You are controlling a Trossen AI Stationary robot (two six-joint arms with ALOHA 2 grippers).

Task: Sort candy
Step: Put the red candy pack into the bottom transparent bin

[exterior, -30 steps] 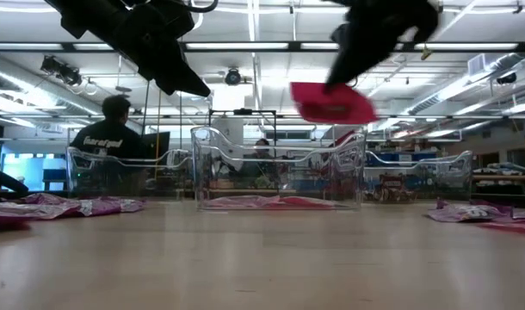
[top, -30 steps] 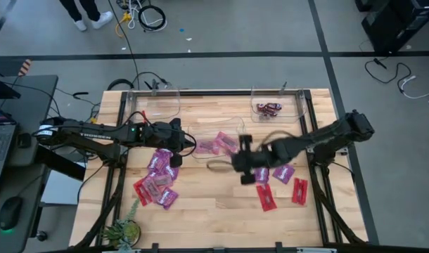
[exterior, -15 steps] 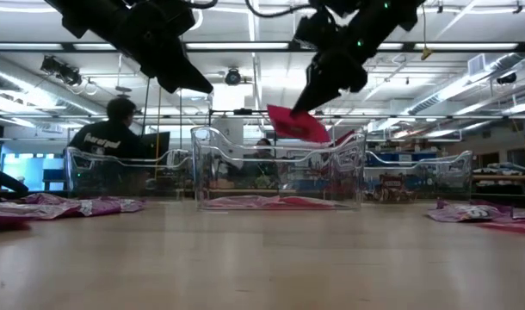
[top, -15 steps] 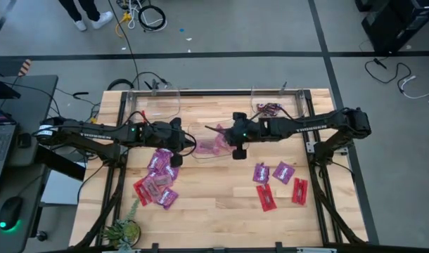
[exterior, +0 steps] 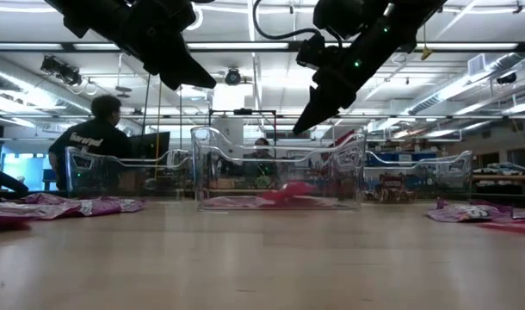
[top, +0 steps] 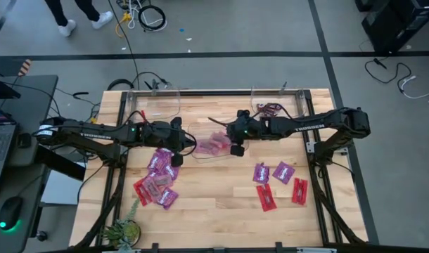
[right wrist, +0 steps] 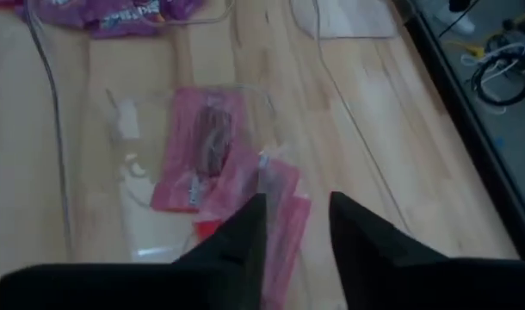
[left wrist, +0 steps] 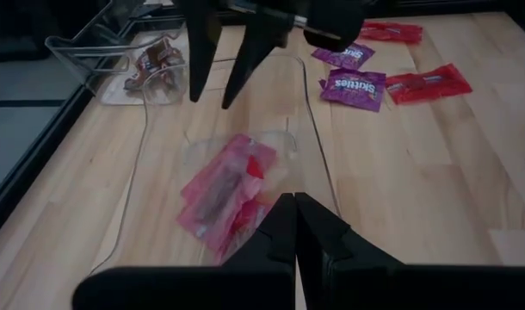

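Pink-red candy packets lie flat in the clear middle bin, seen close in the left wrist view and the right wrist view. My right gripper hangs open above that bin, empty. My left gripper is shut and empty at the bin's left side, above the table. A heap of purple and red packets lies near left. More purple and red packets lie near right.
A clear bin at the far right holds dark brown packets. Another clear bin stands at the far left. A small plant sits at the table's near left corner. A person is in the room beyond.
My right gripper, carrying a pink-red packet, has swung from the near-right candy toward the far left until it was over the middle bin. It has let go, and the packet has fallen into the bin and lies there among the others.
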